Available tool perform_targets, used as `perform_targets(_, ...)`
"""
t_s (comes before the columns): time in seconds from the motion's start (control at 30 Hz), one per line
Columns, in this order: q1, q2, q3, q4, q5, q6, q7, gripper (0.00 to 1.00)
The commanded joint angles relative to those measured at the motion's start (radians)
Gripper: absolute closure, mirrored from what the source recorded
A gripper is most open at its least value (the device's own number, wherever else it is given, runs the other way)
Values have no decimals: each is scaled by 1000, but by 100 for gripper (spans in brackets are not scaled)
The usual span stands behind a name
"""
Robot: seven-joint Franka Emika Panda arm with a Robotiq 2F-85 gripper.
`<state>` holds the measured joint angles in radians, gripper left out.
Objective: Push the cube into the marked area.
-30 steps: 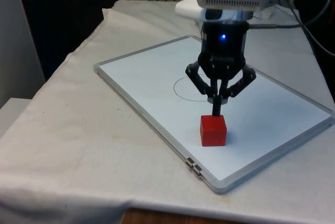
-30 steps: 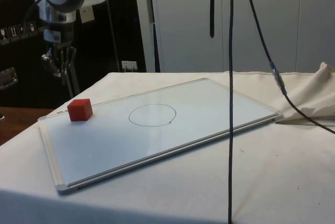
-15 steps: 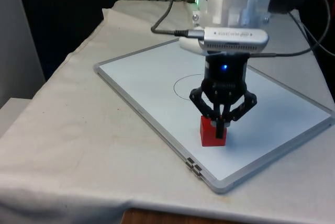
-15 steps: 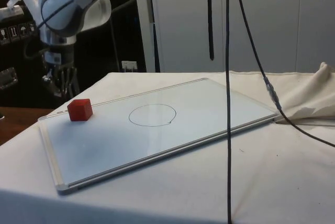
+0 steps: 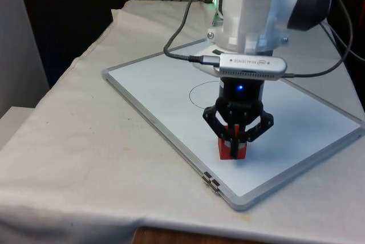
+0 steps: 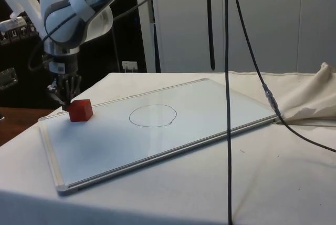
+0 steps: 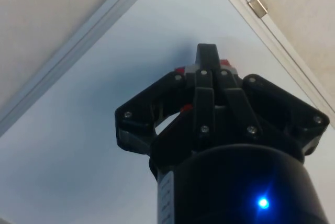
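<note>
Gripper (image 5: 234, 151) is down low on the whiteboard (image 5: 154, 93) right now, fingers pressed together into one narrow point, nothing pinched between them. In the front view my closed tips sit in front of the red cube (image 5: 226, 147), covering a good part of its near face, so only bits of red show on either side of the black linkage. From the side view the gripper (image 6: 65, 105) is parked just beside the cube (image 6: 80, 110), on the side away from the drawn circle (image 6: 153, 115). It looks like it's touching or very nearly touching the cube's edge, but I honestly can't tell which.

Wrist view backs up the closed fingers: the gripper (image 7: 207, 52) tapers to a single tip, with small slivers of red cube (image 7: 224, 63) peeking out beside the tip, and the whiteboard's metal frame (image 7: 78, 38) running past on the pale surface.

Cube is near the whiteboard's end closest to the front camera, not far from the frame edge and the little pair of metal clips (image 5: 210, 182) there. The circle (image 5: 201, 94) sits further in toward the board's middle, well apart from the cube, partly hidden behind my arm in the front view. So the cube is outside the marked area. The board lies flat on the white tablecloth (image 5: 80, 135), and a couple of black cables (image 6: 228, 78) hang down through the side view.
</note>
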<state>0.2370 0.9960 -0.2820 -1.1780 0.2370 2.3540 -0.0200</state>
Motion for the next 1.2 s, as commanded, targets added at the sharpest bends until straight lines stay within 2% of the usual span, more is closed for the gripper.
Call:
perform_targets(0.0,5,-16,-8,-13,-4,-13,7,100)
perform_targets(0.17,5,-39,-15,-20,-3,-51,7,100)
perform_targets(0.2,0,-27,-10,-6,0,-51,2,100)
perform_targets(0.3,8,-47,-20,-24,-7,-68,9,100)
perform_targets(0.47,12,-60,-21,-38,-18,-99,13,100)
perform_targets(0.5,12,-61,-20,-42,-19,-103,14,100)
perform_targets(0.53,6,-56,-15,-31,-17,-110,8,100)
perform_targets(0.57,13,-63,-18,-49,-20,-110,15,100)
perform_targets(0.6,14,-63,-17,-51,-20,-113,15,100)
perform_targets(0.87,8,-61,-2,-72,-8,-118,7,100)
perform_targets(1.13,30,-89,-1,-114,-17,-128,19,100)
perform_targets(1.17,23,-76,0,-92,-17,-140,16,100)
